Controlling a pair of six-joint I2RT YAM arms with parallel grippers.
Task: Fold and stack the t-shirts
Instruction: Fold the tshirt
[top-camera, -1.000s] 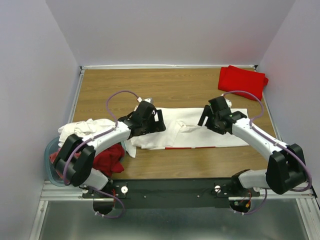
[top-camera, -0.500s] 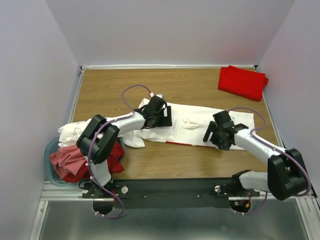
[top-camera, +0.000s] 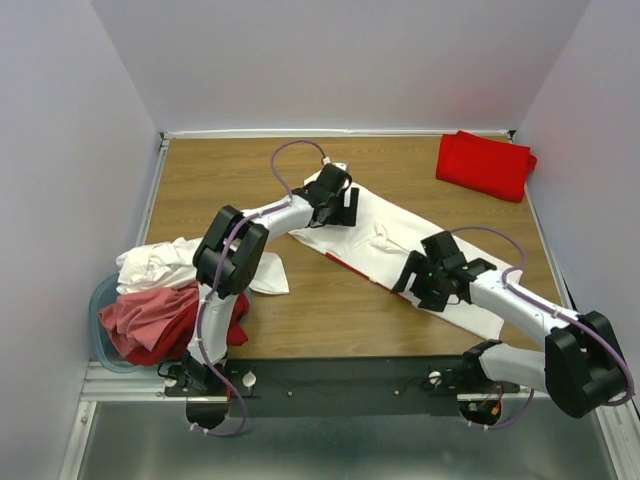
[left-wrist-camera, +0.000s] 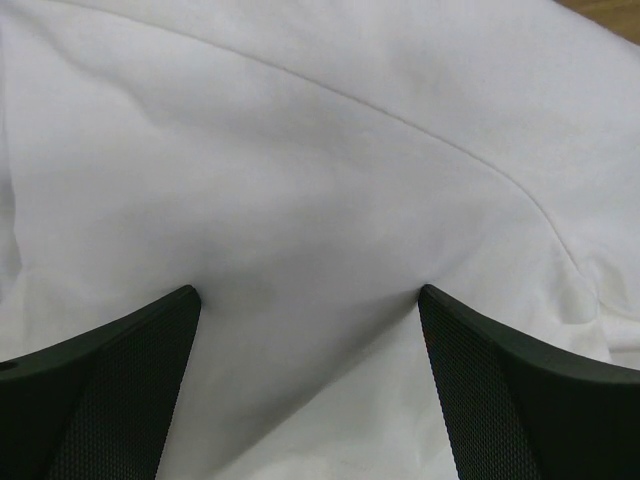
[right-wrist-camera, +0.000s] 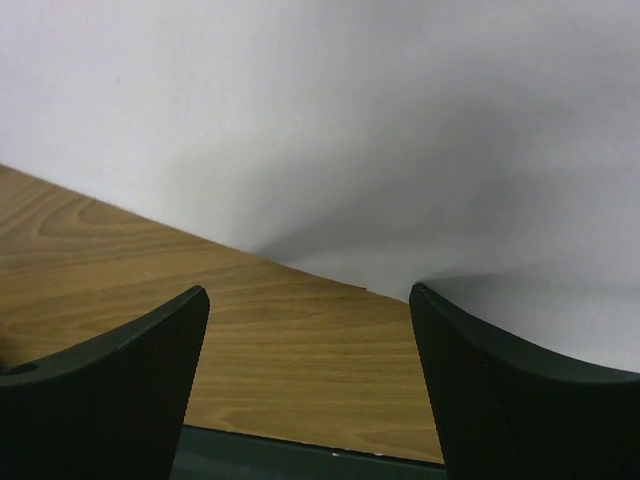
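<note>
Look at the white shirt (top-camera: 385, 240): it lies flat on the table (top-camera: 220, 170) as a long strip, its long axis slanting from upper centre of the overhead view down to the lower right. A sliver of red shows along its lower-left edge.

Your left arm (top-camera: 290, 212) reaches to the strip's upper end. Its jaws are spread wide, tips down on the cloth (left-wrist-camera: 320, 150), with nothing pinched between them. Your right arm (top-camera: 500, 295) sits at the lower-right part of the strip, jaws also released and empty. Its wrist view looks across the shirt's edge (right-wrist-camera: 400, 120), with bare wood just below and left of it.

So each arm is nearest its own end, and the shirt runs straight between them. My read is that any fold across the length turns on one end being carried along that diagonal towards the other.

Now the count. There's one white shirt laid out and one red shirt (top-camera: 483, 163) folded in the upper right corner, well apart. At lower left there's a heap in a pale blue tub (top-camera: 97, 340): one crumpled white shirt (top-camera: 160, 262), plus pink cloth (top-camera: 150, 320) and brighter red cloth (top-camera: 232, 312), which could be one shirt or two.
</note>
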